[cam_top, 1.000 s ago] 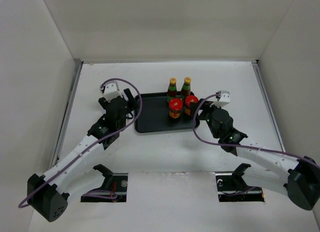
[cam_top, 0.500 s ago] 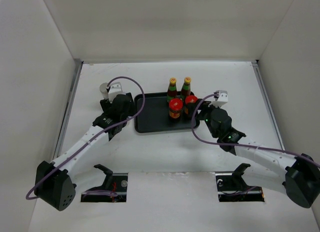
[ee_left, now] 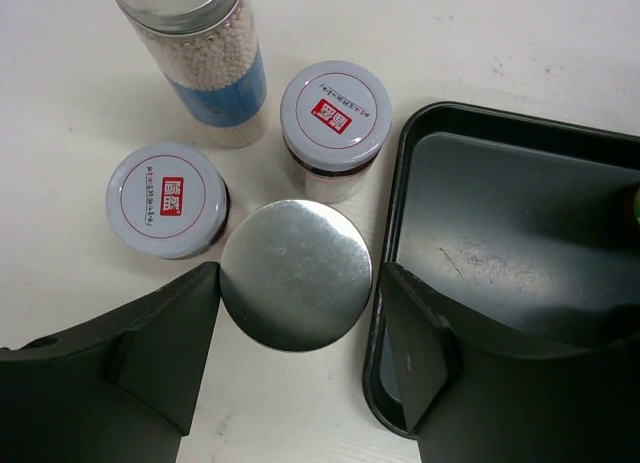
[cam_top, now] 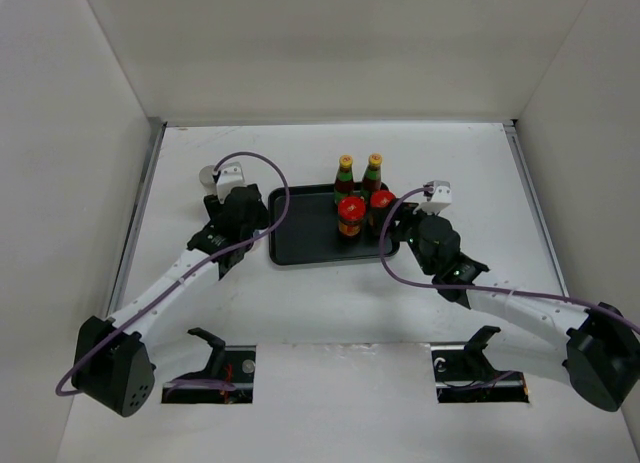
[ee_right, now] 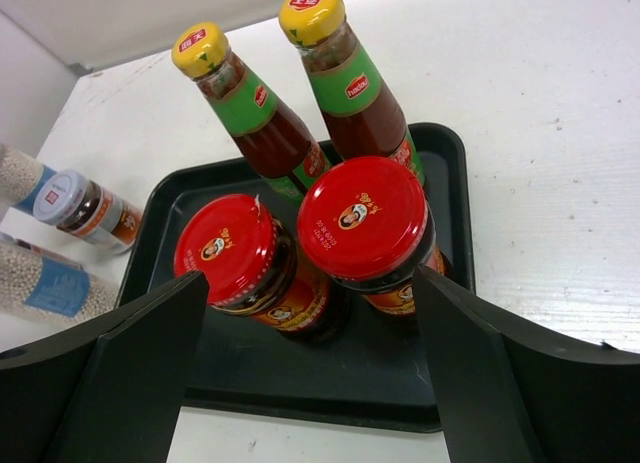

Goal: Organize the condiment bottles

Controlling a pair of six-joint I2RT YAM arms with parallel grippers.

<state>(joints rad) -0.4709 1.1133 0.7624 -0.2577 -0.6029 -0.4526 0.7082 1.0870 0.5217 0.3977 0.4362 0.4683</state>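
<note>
- The white worktop [cam_top: 330, 313] carries everything, with plain white walls around it.
- The flat black tray [cam_top: 300, 233] lies on the worktop between my two arms. It is bare on its left half and loaded on its right.
- My left tool [ee_left: 295, 383] hangs just off the tray's left rim. Its fingers are spread wide and hold nothing. One finger stands on each side of a jar, and a sliver of tray rim shows between that jar's lid and my right-hand finger.
- My right tool [ee_right: 310, 403] sits at the tray's near right corner. It is also wide and holds nothing, and its fingers frame the red lids ahead of it.
- The tall bead jar [ee_left: 195, 53] has a silver lid, white beads and a blue label. It stands on the worktop left of the tray, farthest from my left tool.
- The two slim bottles [ee_right: 255, 108] are dark, with green necks and yellow caps. They stand upright side by side in the tray along its far edge.
- The two red-lidded jars [ee_right: 362, 218] stand in the tray just in front of those bottles, close beside each other.
- The plain silver-lidded jar [ee_left: 296, 274] is the one between my left fingers. It stands on the worktop just beside the tray's rim.
- The two white-lidded jars [ee_left: 335, 118] have red marks on their tops. They stand on the worktop just beyond that jar, one near the tray and the other further left.
</note>
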